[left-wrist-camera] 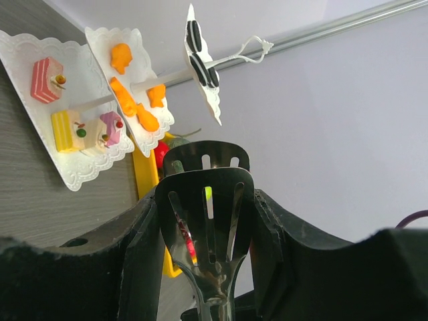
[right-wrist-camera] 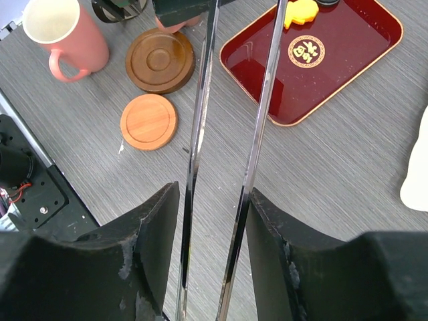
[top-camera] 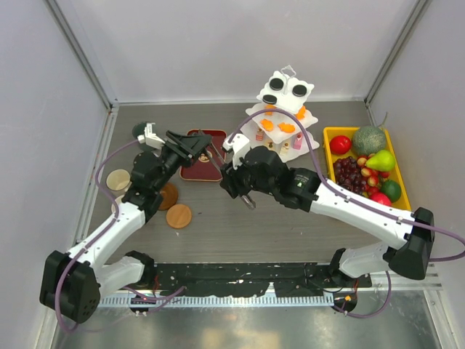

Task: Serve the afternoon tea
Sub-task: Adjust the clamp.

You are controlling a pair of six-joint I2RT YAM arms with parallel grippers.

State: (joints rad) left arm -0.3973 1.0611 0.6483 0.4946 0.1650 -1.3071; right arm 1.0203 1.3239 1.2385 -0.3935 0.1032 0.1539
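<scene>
The white three-tier stand (top-camera: 285, 102) stands at the back. It carries black round sweets (left-wrist-camera: 194, 37), orange sweets (left-wrist-camera: 124, 57) and pink-yellow sweets (left-wrist-camera: 48, 79). Metal tongs (top-camera: 212, 155) hang over the dark red tray (top-camera: 195, 171), held at both ends. My left gripper (top-camera: 195, 145) is shut on their slotted head (left-wrist-camera: 207, 200). My right gripper (top-camera: 227, 174) is closing round their two arms (right-wrist-camera: 257, 134). One yellow sweet (right-wrist-camera: 301, 12) lies on the red tray (right-wrist-camera: 314, 73). Brown coasters (top-camera: 179, 216) and a pink mug (right-wrist-camera: 60, 33) sit at the left.
A yellow tray of fruit (top-camera: 330, 134) stands at the right, beside the stand. A dark green mug (top-camera: 143, 131) sits at the back left behind my left arm. Another mug stands near the left wall. Grey walls close in both sides and the back.
</scene>
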